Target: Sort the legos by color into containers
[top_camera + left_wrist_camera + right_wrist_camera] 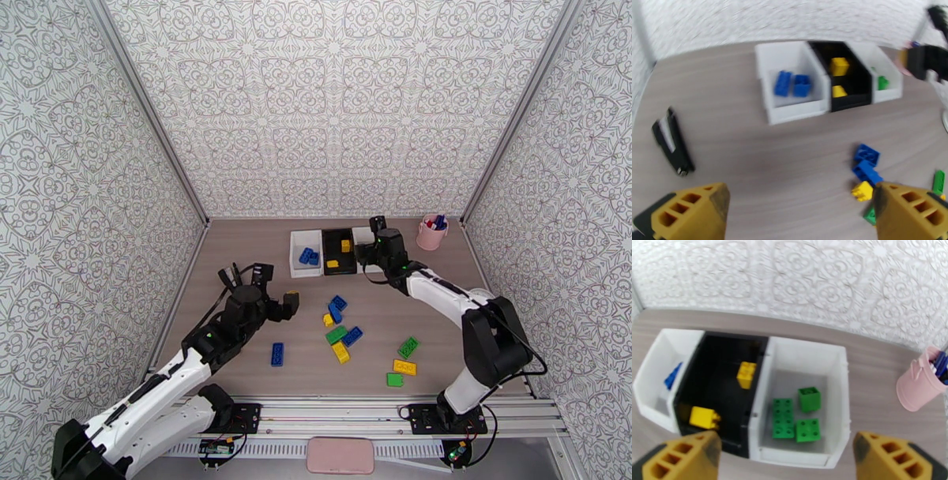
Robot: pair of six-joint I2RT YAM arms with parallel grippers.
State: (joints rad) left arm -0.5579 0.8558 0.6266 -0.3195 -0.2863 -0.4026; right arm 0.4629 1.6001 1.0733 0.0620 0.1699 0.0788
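Since the right-hand bin (842,390) collects green bricks (784,417), the right gripper (786,451) hangs spread and empty above it — the left gripper (800,207), likewise released, faces the loose bricks (867,154).

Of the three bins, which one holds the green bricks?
The white bin at the row's right end, nearest the pink cup. The black middle bin holds yellow bricks, the other white bin blue ones.

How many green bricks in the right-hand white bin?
3: an oblong brick at left, a tilted square brick behind, a flat square brick in front. None looks hidden.
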